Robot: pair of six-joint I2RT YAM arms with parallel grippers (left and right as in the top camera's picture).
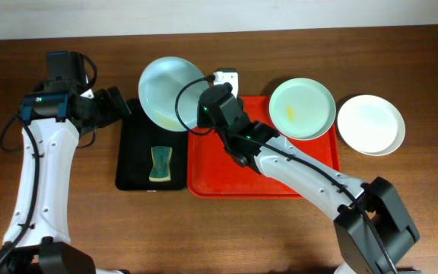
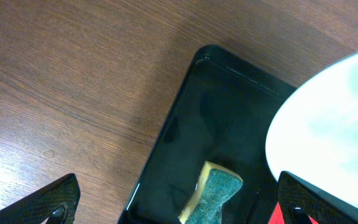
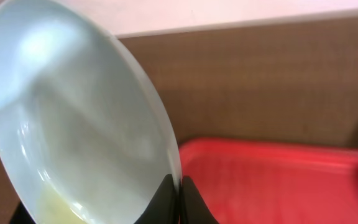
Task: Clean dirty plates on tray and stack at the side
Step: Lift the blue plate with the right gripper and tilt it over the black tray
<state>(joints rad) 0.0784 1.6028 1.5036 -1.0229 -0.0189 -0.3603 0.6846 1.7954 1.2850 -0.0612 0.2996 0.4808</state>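
My right gripper (image 1: 192, 124) (image 3: 180, 182) is shut on the rim of a pale blue-green plate (image 1: 166, 91) (image 3: 73, 118). It holds that plate tilted above the gap between the black tray and the red tray (image 1: 226, 171) (image 3: 278, 180). A yellow smear (image 3: 48, 208) shows low in the plate. A second pale green plate (image 1: 303, 109) with a yellow smear lies in the red tray's far right corner. A white plate (image 1: 370, 124) rests on the table right of the tray. My left gripper (image 1: 119, 106) (image 2: 179, 211) is open and empty, over the black tray's left edge.
The black tray (image 1: 131, 164) (image 2: 229, 99) holds a green and yellow sponge (image 1: 160, 164) (image 2: 215, 191). The held plate (image 2: 334, 130) hangs over the black tray's right side.
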